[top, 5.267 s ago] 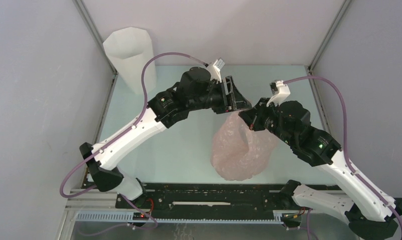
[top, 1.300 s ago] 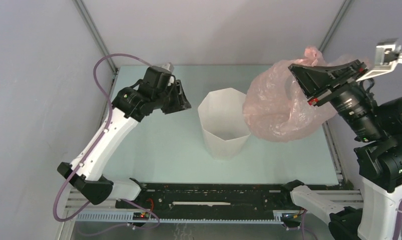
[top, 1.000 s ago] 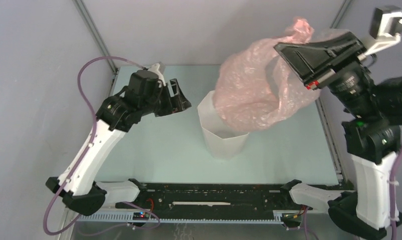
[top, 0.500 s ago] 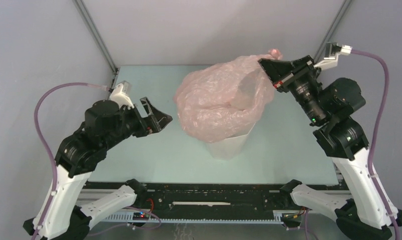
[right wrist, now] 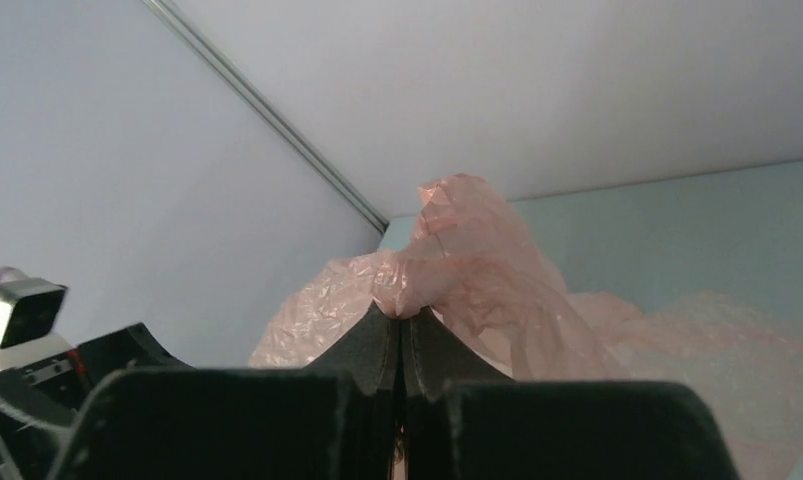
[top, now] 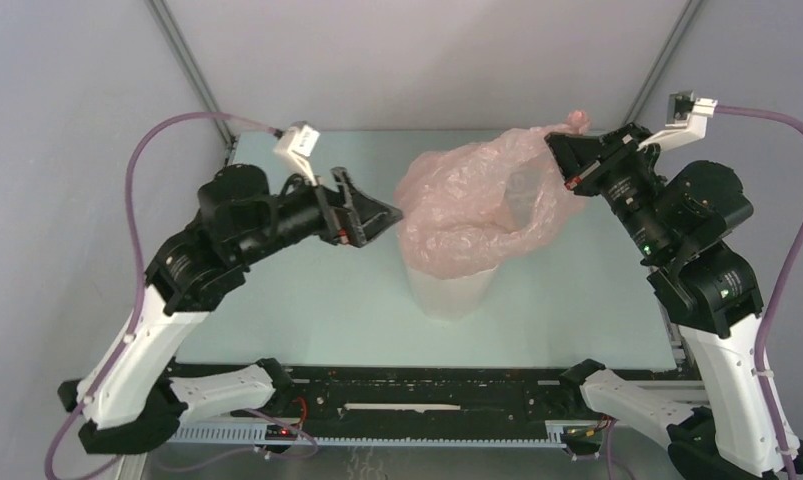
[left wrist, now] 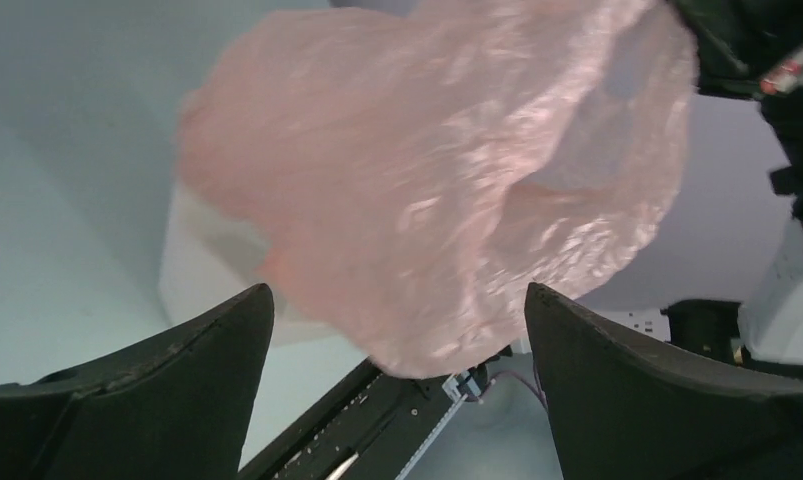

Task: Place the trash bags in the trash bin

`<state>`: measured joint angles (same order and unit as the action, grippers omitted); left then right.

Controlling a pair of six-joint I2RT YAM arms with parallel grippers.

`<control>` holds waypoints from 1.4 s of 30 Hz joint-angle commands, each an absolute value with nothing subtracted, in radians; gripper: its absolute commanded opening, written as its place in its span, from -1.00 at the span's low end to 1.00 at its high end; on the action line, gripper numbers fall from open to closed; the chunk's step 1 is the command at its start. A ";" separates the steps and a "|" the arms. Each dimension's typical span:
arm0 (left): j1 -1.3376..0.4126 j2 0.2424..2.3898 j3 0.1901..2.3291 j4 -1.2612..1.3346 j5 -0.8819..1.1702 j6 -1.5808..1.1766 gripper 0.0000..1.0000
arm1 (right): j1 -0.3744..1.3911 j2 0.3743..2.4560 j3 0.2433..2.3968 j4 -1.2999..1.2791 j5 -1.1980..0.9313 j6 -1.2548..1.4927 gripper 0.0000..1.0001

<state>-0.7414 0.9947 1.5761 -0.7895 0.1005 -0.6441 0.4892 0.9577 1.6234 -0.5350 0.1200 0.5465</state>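
the bag is draped over the mouth of the bin, which stands mid-surface. i'd call the job partway done: the lower bulk sags onto the opening, but most of the plastic billows above the rim and bulges past its sides. the right end effector is pinched tight on a bunched bit of the bag's top, holding it up beyond the bin's far right. the left end effector gapes wide with nothing in it, just beside the bag, apparently not touching. what's left, i reckon, is stuffing the bag down and letting go. the bin's rim and inside are hidden under plastic, so how much is in i can't tell.
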 commanded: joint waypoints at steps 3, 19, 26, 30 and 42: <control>-0.926 1.140 1.677 -0.701 -0.063 -0.434 1.00 | 0.485 0.916 1.555 -0.569 0.076 0.569 -1.00; -0.937 1.708 1.983 -0.981 -0.080 -0.434 0.40 | 0.486 0.952 1.488 -0.488 -0.360 0.571 -1.00; -0.937 1.424 1.795 -0.886 -0.083 -0.432 0.80 | 0.480 0.956 1.483 -0.534 -0.348 0.527 -1.00; -0.937 1.271 1.718 -0.843 -0.072 -0.411 0.96 | 0.479 0.978 1.480 -0.538 -0.403 0.512 -1.00; -0.822 1.242 1.694 -0.746 -0.063 -0.541 1.00 | 0.503 0.989 1.470 -0.485 -0.521 0.561 -1.00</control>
<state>-0.8791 1.1389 1.7073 -0.8135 -0.1295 -0.4721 0.4873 1.0061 1.4666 -0.5354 -0.4782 0.5407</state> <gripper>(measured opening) 0.996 0.007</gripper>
